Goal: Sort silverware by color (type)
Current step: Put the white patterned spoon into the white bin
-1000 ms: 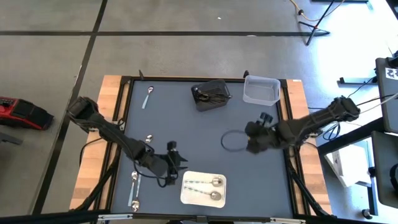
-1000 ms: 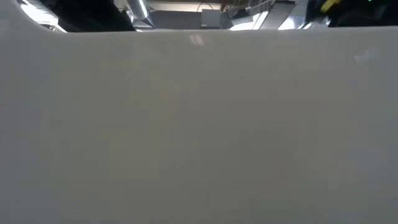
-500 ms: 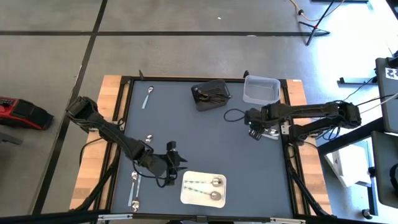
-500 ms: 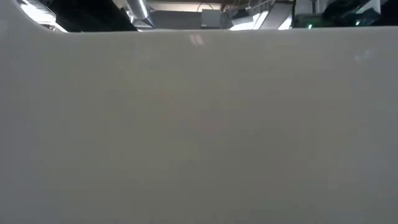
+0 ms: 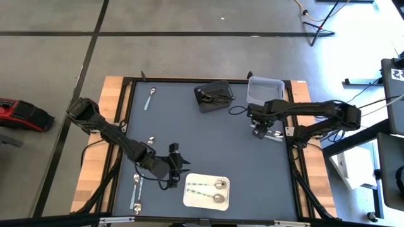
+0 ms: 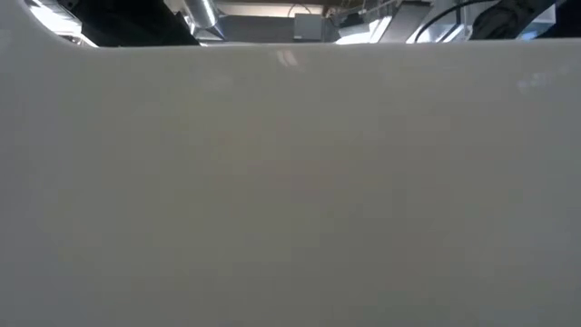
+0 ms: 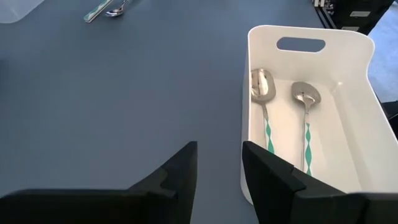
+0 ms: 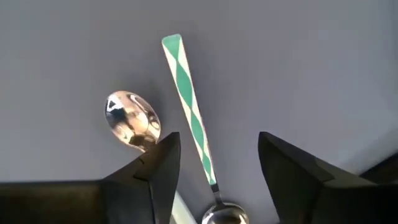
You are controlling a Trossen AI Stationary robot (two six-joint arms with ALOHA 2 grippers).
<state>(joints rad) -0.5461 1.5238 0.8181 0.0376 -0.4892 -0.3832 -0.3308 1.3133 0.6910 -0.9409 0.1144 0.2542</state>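
Observation:
My right gripper (image 5: 259,129) (image 8: 211,162) hangs open over two spoons (image 5: 273,135) lying flat near the table's right edge. In the right wrist view a green-and-white handled spoon (image 8: 186,93) lies between the fingers, and a second spoon's shiny bowl (image 8: 132,118) sits beside one finger. My left gripper (image 5: 174,161) (image 7: 217,168) is open and low, next to the white bin (image 5: 189,197) (image 7: 357,68). That bin holds two silver spoons with green-patterned handles (image 7: 267,106). Dark utensils rest in the black bin (image 5: 213,96).
A clear bin (image 5: 265,90) stands at the far right corner. Loose spoons lie at the far left (image 5: 150,98), mid left (image 5: 150,141) and near left (image 5: 136,189). In the low view the white bin's wall (image 6: 290,182) blocks nearly everything.
My right gripper has moved down over the right side of the table, turning as it went. It now hangs over the two spoons by the right edge. Its arm reaches in across that edge.

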